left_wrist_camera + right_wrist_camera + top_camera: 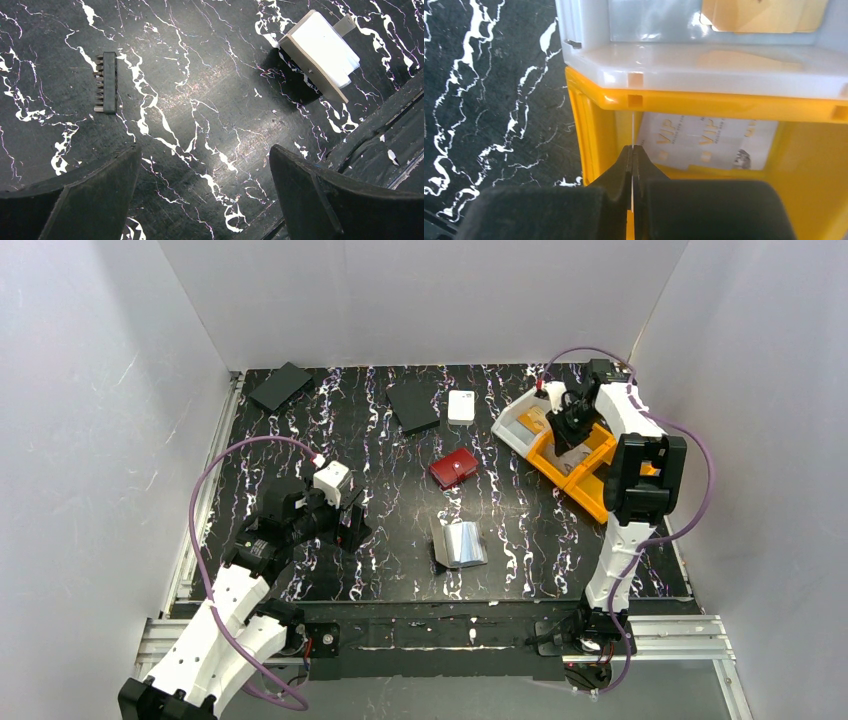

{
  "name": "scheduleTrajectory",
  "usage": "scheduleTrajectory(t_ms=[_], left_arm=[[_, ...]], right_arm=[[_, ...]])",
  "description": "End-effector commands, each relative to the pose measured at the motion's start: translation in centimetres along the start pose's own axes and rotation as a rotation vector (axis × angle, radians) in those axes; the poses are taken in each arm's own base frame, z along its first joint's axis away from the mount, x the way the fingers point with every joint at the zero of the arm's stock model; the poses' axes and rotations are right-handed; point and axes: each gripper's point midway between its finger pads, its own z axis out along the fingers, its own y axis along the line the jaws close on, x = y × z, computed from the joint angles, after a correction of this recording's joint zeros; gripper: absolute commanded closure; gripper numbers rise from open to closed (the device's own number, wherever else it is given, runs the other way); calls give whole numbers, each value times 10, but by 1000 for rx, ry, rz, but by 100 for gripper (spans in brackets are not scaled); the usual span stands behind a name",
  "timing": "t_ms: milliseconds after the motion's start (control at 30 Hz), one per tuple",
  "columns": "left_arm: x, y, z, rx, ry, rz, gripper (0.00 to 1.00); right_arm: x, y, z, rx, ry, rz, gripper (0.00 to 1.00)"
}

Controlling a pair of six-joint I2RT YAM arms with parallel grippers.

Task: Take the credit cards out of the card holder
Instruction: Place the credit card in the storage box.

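Note:
The grey card holder [460, 543] stands open like a tent on the mat near the front; the left wrist view shows it pale, with a small tab [320, 52]. My left gripper [352, 525] [205, 150] is open and well above bare mat, left of the holder. My right gripper [572, 432] [632, 147] hangs over the bins at the back right, shut on a thin pale credit card [631, 127] seen edge-on. An orange card [764, 15] lies in the white tray [512, 428]. A pale card printed VIP [706, 142] lies in the yellow bin [591, 120].
A dark red case [453, 468] lies mid-table, with a small white box [461, 406] behind it. Two flat black squares [280, 386] [413, 405] lie at the back. A black strip of screwdriver bits [106, 82] lies by my left gripper. Orange bins [585, 475] sit under the right arm.

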Motion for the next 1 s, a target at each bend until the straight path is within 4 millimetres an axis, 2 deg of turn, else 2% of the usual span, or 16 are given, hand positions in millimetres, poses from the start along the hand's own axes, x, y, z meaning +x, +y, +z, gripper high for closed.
scheduleTrajectory(t_ms=[0,167,367,633,967], left_arm=[[-10,1,-3,-4,-24,23,1],[-10,1,-3,-2,-22,24,1],[-9,1,-3,-7,-22,24,1],[-9,2,-3,-10,-20,25,1],[-8,3,-2,-14,-14,24,1]], right_arm=[[-5,8,10,-55,-51,35,99],[0,5,18,-39,-41,54,99],[7,-9,22,37,-24,67,99],[5,-38,10,168,-22,61,99],[-9,-66,0,265,-32,36,99]])
